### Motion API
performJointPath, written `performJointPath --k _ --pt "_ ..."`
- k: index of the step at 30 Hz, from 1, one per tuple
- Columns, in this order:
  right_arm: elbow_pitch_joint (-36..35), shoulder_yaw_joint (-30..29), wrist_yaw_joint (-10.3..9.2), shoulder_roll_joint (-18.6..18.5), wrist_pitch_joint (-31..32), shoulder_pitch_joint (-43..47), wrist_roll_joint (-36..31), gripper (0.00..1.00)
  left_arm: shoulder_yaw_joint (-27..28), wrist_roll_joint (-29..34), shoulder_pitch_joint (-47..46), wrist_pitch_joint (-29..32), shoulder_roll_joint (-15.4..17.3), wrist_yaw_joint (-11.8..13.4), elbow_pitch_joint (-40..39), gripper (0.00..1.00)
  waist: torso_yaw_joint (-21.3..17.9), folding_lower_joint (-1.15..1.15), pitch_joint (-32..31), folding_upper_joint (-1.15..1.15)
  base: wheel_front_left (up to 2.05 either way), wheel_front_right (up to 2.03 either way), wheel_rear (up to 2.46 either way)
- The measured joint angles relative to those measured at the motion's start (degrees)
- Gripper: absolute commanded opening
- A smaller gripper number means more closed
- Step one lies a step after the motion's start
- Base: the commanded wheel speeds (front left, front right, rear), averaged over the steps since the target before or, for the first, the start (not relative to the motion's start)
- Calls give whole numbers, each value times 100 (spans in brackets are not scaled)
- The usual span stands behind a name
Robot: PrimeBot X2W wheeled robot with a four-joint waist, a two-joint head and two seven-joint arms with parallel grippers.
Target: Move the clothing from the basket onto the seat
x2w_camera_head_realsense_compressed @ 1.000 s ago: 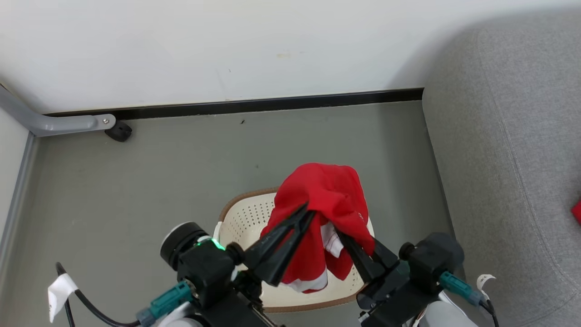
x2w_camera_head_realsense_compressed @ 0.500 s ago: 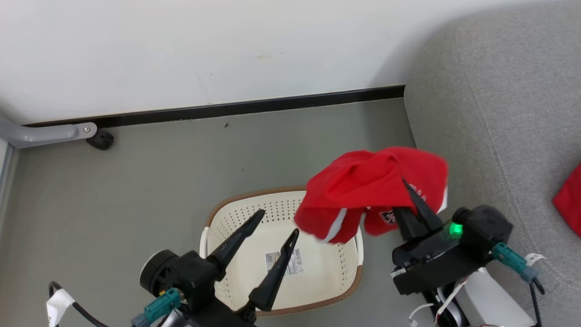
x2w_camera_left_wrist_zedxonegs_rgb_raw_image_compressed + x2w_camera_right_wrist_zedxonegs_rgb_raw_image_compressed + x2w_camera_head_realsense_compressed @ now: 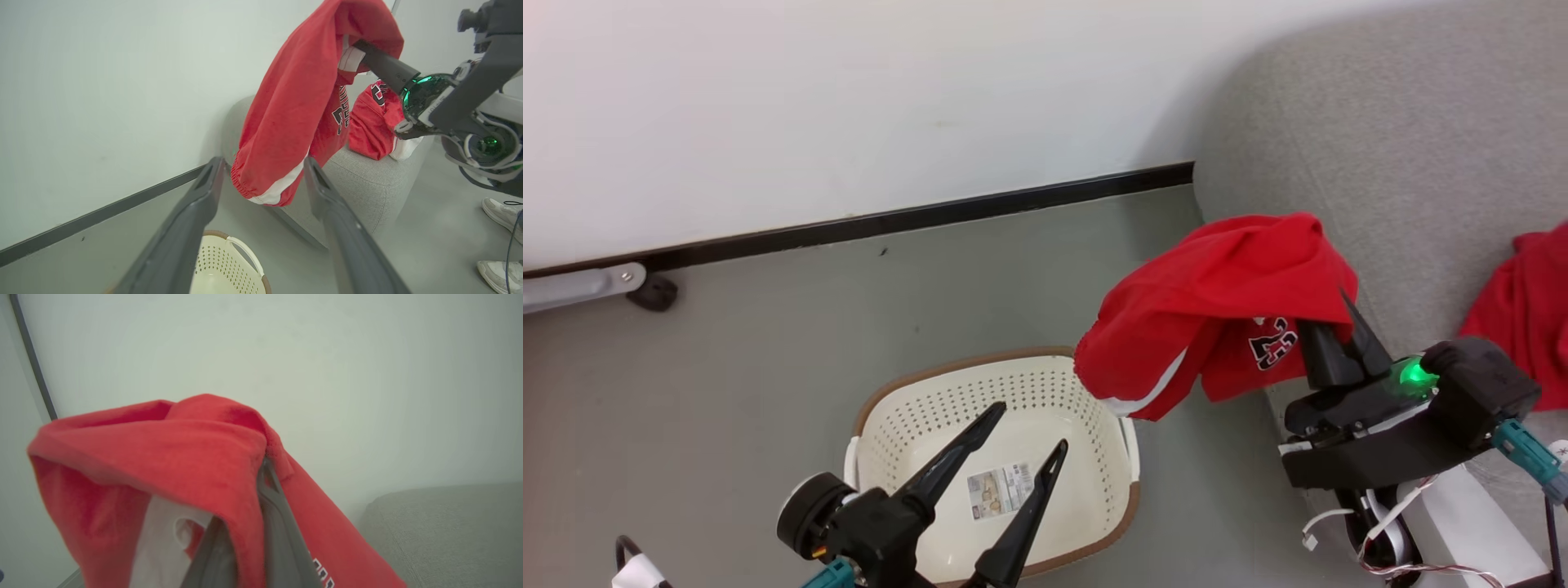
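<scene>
White wall (image 3: 849, 106), black baseboard (image 3: 915, 219), grey floor (image 3: 727, 351), grey metal leg (image 3: 580, 286) with black foot (image 3: 654, 292), two white shoes (image 3: 501, 214)

a soft red cloth garment (image 3: 1217, 286), matt, with smooth white stripe trim and printed numerals. a second red cloth garment (image 3: 1523, 310) of the same fabric. the seat (image 3: 1380, 139) is coarse grey woven upholstery. the basket (image 3: 907, 412) is cream perforated plastic, faintly glossy, with a brown woven-look rim and a paper label (image 3: 999, 491). the floor (image 3: 768, 343) is smooth, matt grey.
</scene>
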Motion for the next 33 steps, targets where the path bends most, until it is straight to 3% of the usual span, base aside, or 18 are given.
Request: performJointPath --k 5,19,27,33 --pt "-162 -81 -131 -14 0 56 -35 0 -7 36 70 -52 45 7 -74 100 -231 0 -34 0 0 0 0" --pt "-630 -364 -245 -110 0 433 -58 0 -16 290 201 -122 136 149 -365 100 -1241 0 -153 0 0 0 0" --pt "-827 -764 -288 -238 0 568 70 0 -35 333 208 -108 129 201 -404 100 -1865 0 -185 0 0 0 0" --pt "-872 -1214 -307 -298 0 656 420 0 -204 333 194 13 -22 196 -419 100 -2053 0 -127 0 0 0 0"
